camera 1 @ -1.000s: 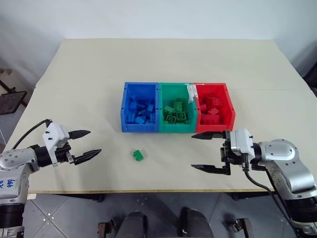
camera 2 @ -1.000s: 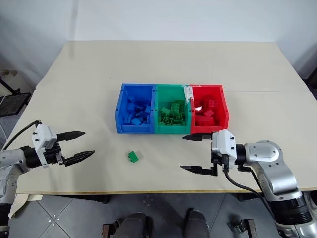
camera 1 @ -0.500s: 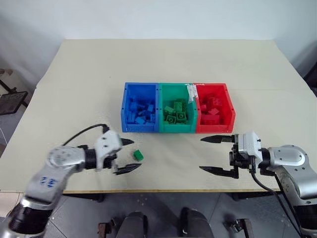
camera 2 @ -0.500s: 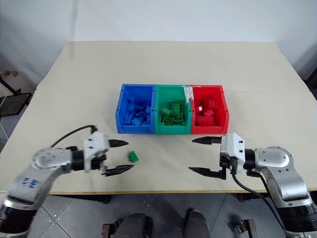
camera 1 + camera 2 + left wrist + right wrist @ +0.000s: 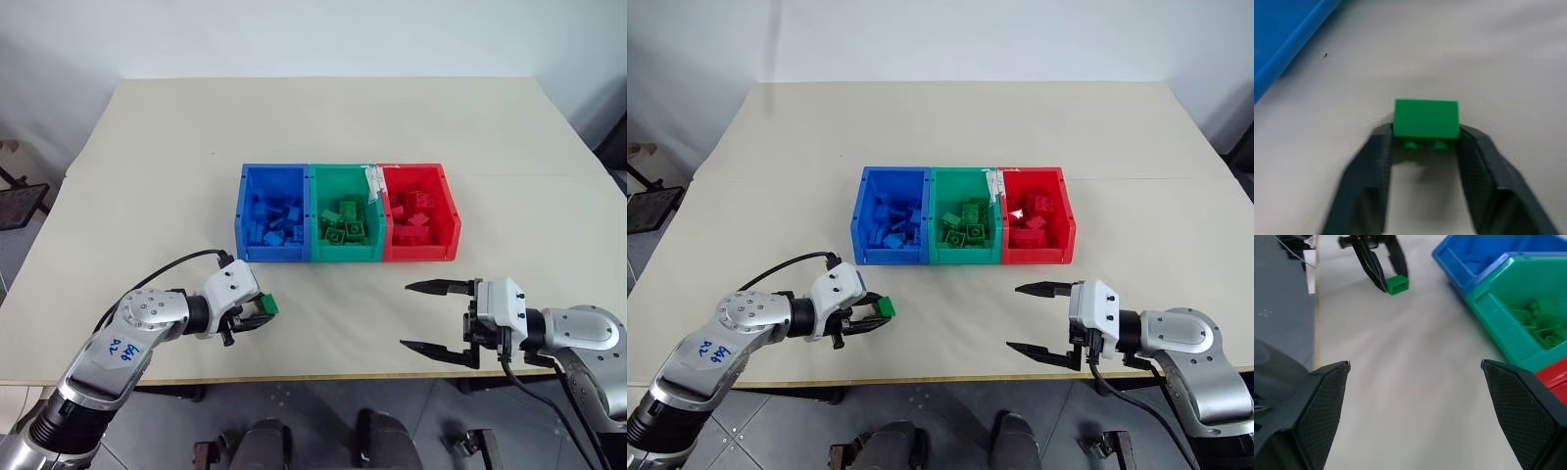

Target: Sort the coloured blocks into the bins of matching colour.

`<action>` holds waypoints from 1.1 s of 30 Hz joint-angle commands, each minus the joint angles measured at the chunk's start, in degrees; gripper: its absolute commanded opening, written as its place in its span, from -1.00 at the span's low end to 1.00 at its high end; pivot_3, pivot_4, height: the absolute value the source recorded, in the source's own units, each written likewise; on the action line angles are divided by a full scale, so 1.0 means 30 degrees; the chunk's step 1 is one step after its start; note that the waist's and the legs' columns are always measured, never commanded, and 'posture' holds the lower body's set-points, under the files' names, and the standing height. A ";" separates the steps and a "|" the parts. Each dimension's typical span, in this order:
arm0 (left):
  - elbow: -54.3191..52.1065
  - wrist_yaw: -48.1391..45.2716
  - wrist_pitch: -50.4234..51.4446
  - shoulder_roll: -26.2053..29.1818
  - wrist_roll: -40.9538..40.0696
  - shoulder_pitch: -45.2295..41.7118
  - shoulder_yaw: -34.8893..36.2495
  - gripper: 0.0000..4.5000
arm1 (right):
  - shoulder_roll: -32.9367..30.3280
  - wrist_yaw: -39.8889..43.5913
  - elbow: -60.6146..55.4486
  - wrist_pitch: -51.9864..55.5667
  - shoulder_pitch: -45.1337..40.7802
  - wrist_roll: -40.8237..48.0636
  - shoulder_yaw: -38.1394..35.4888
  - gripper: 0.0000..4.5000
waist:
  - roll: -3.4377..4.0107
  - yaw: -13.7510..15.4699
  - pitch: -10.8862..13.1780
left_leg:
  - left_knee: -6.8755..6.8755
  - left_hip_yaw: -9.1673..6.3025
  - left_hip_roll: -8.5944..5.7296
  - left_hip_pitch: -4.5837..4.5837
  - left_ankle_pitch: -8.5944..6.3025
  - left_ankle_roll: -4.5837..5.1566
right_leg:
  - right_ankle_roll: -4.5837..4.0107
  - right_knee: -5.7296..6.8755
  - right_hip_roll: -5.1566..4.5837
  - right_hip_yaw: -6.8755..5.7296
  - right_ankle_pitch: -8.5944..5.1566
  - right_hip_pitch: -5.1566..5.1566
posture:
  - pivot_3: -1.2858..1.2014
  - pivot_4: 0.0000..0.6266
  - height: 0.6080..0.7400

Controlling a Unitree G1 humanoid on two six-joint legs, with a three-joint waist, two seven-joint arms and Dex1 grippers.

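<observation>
The left claw [image 5: 257,315] is clamping a green block [image 5: 1426,119] between its two fingertips, low over the desk [image 5: 323,117] near its front edge. The right claw [image 5: 423,315] is hovering with its fingers spread wide apart, holding nothing. Farther back, mid-desk, the three joined bins are sitting in a row: blue bin [image 5: 243,217], green bin [image 5: 345,254], red bin [image 5: 451,215], each one holding blocks of its own colour
</observation>
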 commanded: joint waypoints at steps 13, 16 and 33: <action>0.7537 0.3999 -0.5099 -0.8910 0.0848 -0.8877 -0.0444 -0.36 | 0.2915 -0.7576 -0.2863 0.2006 0.2314 0.2255 -0.5903 1.00 | -0.0013 0.0595 -0.0002 | 0.0075 0.0003 -0.0033 -0.0027 0.0011 0.0018 | 0.0001 0.0007 -0.0004 0.0015 0.0003 0.0023 | 0.03 -0.52 1.00; 1.1572 0.3812 -0.7244 -1.0000 0.1939 -1.1460 -0.1228 -0.36 | 0.2910 -0.8232 -0.3155 0.2122 0.2449 0.1863 -0.5916 1.00 | -0.0013 0.0551 -0.0003 | 0.0059 0.0025 -0.0047 -0.0037 0.0015 0.0027 | 0.0002 -0.0020 -0.0005 0.0018 0.0003 0.0013 | 0.03 -0.52 1.00; 0.9774 -0.5953 -1.2171 -0.4273 -0.1099 -0.7811 0.1828 0.99 | 0.1618 -0.5537 -0.3051 0.2485 0.1584 0.2429 -0.3636 1.00 | 0.0009 -0.0466 -0.0010 | -0.0035 0.0023 -0.0010 -0.0014 0.0015 0.0028 | 0.0006 0.0013 -0.0002 -0.0010 0.0004 -0.0036 | 0.03 -0.52 1.00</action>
